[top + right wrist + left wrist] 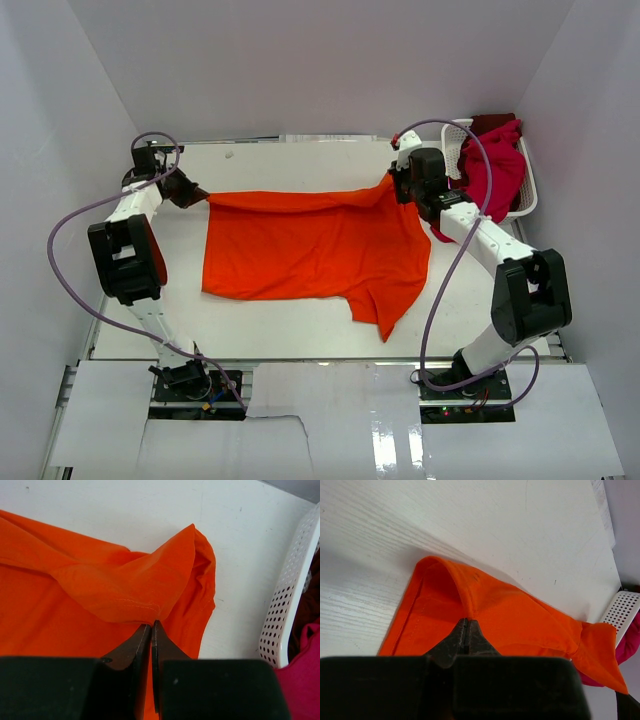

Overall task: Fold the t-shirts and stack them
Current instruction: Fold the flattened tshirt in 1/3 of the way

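The large orange t-shirt (310,245) lies spread across the middle of the table, one part hanging toward the near right. My left gripper (196,195) is shut on its far left corner; in the left wrist view the jaws (466,621) pinch a fold of orange cloth (520,615). My right gripper (398,185) is shut on its far right corner; in the right wrist view the jaws (151,625) pinch the orange hem (125,587). Crimson-magenta t-shirts (495,170) and a dark red one (492,122) lie heaped in the basket.
The white lattice basket (527,195) stands at the far right of the table, close behind my right arm; its wall shows in the right wrist view (290,595) and the left wrist view (622,605). White walls enclose the table on three sides.
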Motion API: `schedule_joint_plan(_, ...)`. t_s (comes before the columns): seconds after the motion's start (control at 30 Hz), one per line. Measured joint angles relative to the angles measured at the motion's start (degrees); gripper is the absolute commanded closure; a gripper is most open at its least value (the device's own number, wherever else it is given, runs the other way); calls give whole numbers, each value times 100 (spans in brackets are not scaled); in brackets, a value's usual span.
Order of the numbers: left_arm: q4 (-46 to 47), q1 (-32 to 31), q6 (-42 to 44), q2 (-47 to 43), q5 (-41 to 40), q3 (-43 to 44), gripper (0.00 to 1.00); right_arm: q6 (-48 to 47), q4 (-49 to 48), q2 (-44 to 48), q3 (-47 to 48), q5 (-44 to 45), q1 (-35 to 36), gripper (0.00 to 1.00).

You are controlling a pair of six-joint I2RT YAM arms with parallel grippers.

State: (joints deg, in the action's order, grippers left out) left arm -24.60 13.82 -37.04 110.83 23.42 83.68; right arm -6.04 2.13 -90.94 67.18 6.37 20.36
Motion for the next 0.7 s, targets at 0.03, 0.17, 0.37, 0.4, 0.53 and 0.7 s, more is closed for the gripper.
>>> schedule_joint_plan(0.03, 4, 0, 7, -2, 2, -20, 100, 9, 9, 17, -33, 4, 2, 92)
schedule_joint_plan(0.17, 9, 0, 20, -28, 2, -83, 100, 76, 129, 81, -131, 35, 42, 92)
schedule_joint_plan(0.37, 24, 2, 35, -164, 9, -201, 100, 181, 229, 299, -448, 107, 131, 92)
schedule_joint_plan(0.4, 24, 4, 39, -192, 9, -223, 100, 205, 249, 345, -511, 116, 151, 92)
schedule_joint_plan(0.53, 24, 22, 59, -295, 17, -249, 100, 267, 334, 494, -634, 160, 192, 92)
schedule_joint_plan(0.7, 33, 50, 66, -407, 24, -289, 100, 291, 400, 616, -719, 227, 195, 92)
